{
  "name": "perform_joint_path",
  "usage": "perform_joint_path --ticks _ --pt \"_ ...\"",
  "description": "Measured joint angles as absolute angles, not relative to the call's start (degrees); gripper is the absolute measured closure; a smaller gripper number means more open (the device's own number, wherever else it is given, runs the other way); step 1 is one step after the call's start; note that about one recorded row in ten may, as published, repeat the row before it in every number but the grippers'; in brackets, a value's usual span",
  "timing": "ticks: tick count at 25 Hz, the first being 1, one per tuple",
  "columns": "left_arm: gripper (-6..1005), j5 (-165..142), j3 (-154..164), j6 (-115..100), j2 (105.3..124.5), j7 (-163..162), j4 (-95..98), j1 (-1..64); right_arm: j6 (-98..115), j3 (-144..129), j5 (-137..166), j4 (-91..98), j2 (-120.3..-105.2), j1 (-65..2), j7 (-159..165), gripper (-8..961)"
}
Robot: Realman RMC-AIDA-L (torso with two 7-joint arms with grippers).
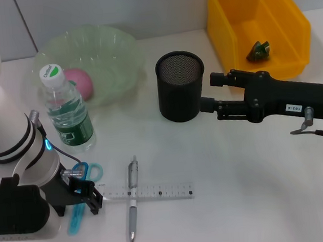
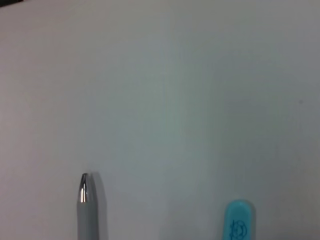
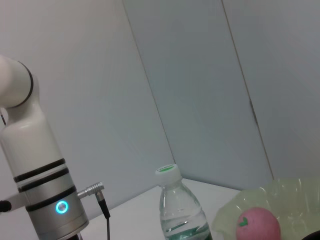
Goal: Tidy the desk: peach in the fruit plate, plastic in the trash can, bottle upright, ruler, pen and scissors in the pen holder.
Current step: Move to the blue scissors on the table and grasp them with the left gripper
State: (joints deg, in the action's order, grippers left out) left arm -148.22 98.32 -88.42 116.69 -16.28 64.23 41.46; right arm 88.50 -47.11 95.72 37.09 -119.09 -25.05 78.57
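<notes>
1. Left gripper low at near left, over the blue scissors; jaws open.
2. Right gripper touches the black pen holder; jaws open.
3. Pen lies across ruler.
4. Peach in plate, bottle upright, plastic in yellow bin.

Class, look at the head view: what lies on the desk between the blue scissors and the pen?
In the head view, only the clear ruler lies between the blue scissors and the pen; the pen lies across it. The left gripper is at the scissors.
</notes>
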Motion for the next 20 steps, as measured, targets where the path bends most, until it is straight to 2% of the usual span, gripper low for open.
perform_joint_path --ticks 2,20 --pt "311 -148.3 98.7 -88.3 116.73 -16.4 64.3 41.5 88.5 -47.1 95.7 37.1 -119.09 -25.0 78.6 129" --pt "325 -148.4 100.6 -87.9 116.61 -17.2 64.8 41.3 89.1 -47.2 95.7 37.1 -119.09 -24.8 78.6 128"
